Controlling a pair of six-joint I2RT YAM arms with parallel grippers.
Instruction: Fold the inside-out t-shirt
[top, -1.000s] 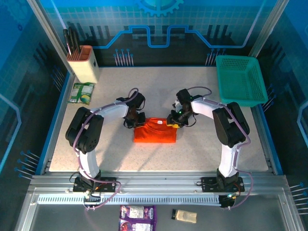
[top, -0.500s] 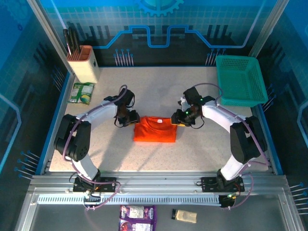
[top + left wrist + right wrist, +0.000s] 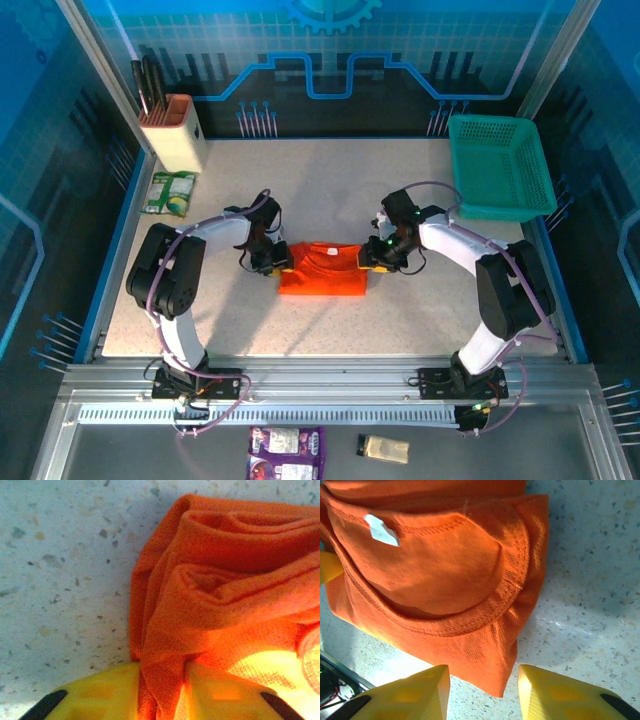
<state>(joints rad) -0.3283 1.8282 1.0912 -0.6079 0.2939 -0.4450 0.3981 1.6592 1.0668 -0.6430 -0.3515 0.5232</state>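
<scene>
The inside-out t-shirt [image 3: 320, 270] lies folded into a small orange rectangle at the middle of the table, collar toward the far side. My left gripper [image 3: 278, 261] is at its left edge. In the left wrist view its yellow fingers [image 3: 100, 692] are closing on a bunched fold of the t-shirt [image 3: 225, 570] between them, but the left gripper [image 3: 162, 682] is not yet shut. My right gripper [image 3: 368, 258] sits at the shirt's right far corner. It stands open [image 3: 484, 682], with a corner of the t-shirt [image 3: 435, 575] lying in the gap, apart from both fingers. A white label [image 3: 381, 530] shows inside the collar.
A teal mesh basket [image 3: 500, 165] stands at the far right. A knife block [image 3: 175, 130] and a green packet [image 3: 168, 192] are at the far left. Two small packets [image 3: 287, 445] [image 3: 384, 449] lie in front of the arm bases.
The left gripper backed off to the left, then came back to the shirt's left edge and began closing on the cloth. The right gripper rose and edged slightly away from the shirt's corner.
</scene>
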